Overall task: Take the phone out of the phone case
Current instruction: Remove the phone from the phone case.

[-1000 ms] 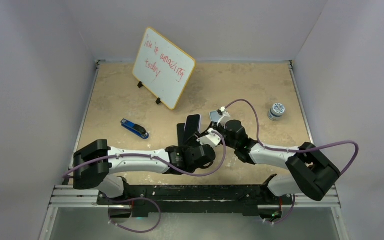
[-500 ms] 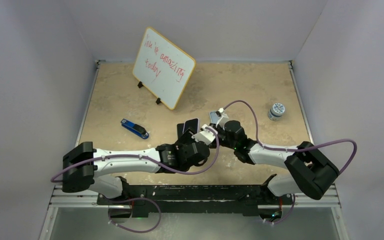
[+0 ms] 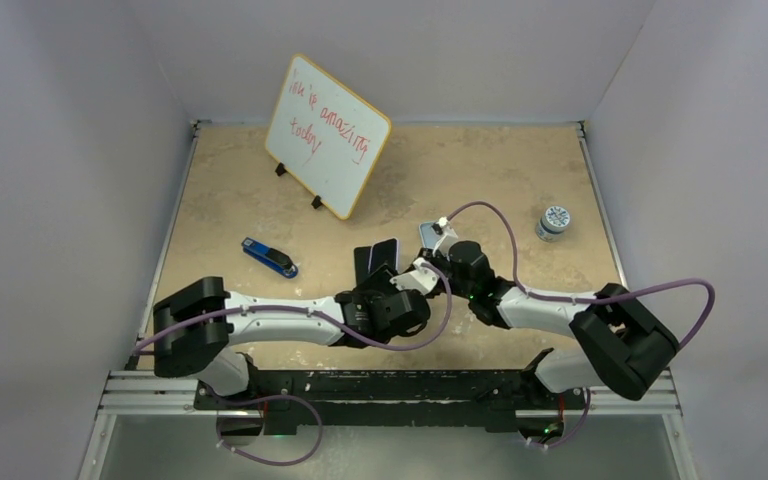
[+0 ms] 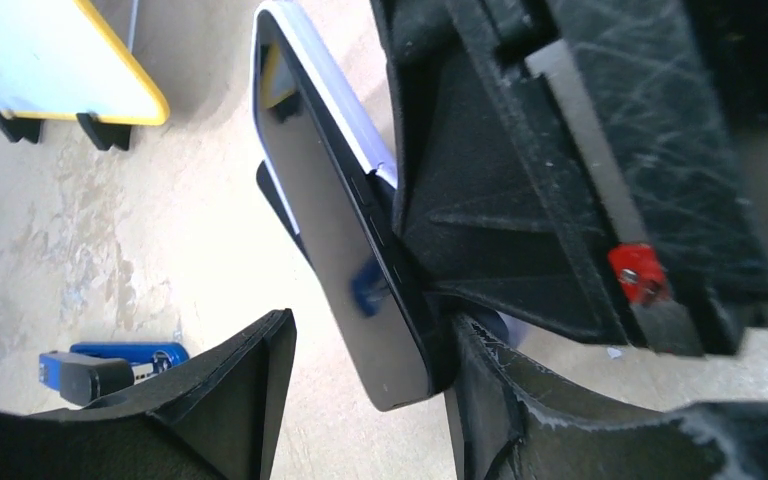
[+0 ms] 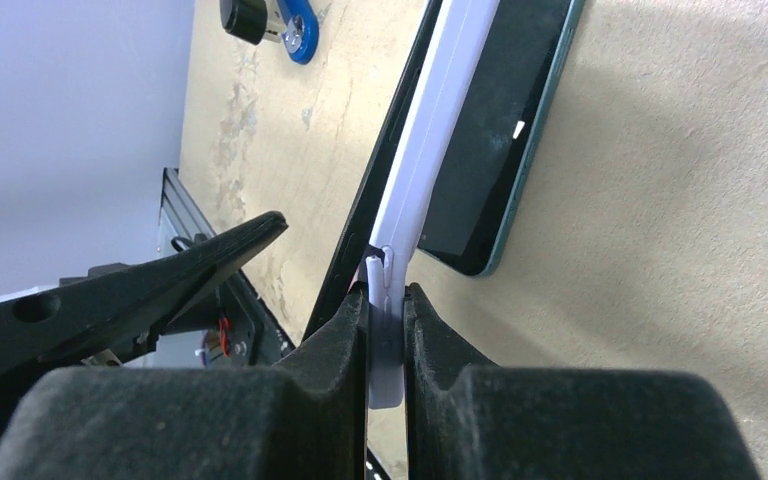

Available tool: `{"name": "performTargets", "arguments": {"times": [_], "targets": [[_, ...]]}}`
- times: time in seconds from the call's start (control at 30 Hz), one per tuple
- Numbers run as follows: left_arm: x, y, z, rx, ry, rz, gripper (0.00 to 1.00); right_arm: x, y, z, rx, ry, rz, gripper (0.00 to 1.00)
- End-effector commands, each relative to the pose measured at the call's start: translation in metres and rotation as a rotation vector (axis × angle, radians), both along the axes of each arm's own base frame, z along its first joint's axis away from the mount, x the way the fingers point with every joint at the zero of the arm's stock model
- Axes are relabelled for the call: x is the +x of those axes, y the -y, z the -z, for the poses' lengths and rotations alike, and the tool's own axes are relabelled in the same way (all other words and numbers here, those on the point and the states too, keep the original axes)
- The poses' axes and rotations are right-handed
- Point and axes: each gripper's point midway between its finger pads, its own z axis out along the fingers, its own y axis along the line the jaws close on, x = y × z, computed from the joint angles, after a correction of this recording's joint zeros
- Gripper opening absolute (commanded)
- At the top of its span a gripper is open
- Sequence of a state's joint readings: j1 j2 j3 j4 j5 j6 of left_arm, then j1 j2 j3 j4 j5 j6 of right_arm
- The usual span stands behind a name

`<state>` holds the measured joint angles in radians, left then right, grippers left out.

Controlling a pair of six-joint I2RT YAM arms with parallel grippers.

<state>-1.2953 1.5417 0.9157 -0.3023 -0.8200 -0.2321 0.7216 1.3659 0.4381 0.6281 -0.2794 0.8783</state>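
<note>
Phone case (image 5: 425,150) in right gripper (image 5: 385,302)

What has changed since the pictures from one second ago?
The phone, upright a second ago, has tipped lower. The left arm's elbow swung left, then back. The right gripper, shut on the phone case, kept its place. Whiteboard, stapler and jar unmoved.

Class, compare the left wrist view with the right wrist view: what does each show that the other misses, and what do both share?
Only the left wrist view shows the whiteboard. Only the right wrist view shows the right gripper pinching the edge of the case. Both show the phone, the case around it and the blue stapler on the table.
</note>
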Motion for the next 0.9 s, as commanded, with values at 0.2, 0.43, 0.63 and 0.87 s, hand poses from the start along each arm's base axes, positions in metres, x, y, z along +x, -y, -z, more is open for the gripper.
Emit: {"name": "performTargets", "arguments": {"times": [0.2,0.43,0.63,0.87], "targets": [[0.021,-0.009,-0.013,0.072,0.122,-0.122,0.44,0.005,-0.013,-0.048,0.121,0.094,-0.023,0.0],[0.015,-0.01,-0.022,0.034,0.094,-0.107,0.1,0.007,-0.007,-0.041,0.094,0.078,0.009,0.0],[0.002,-0.01,-0.048,-0.087,0.057,-0.062,0.0,0.021,0.001,-0.033,0.033,0.095,0.089,0.0],[-0.011,-0.015,-0.072,-0.202,0.017,0.0,0.0,0.04,0.011,-0.025,-0.059,0.127,0.161,0.0]]}}
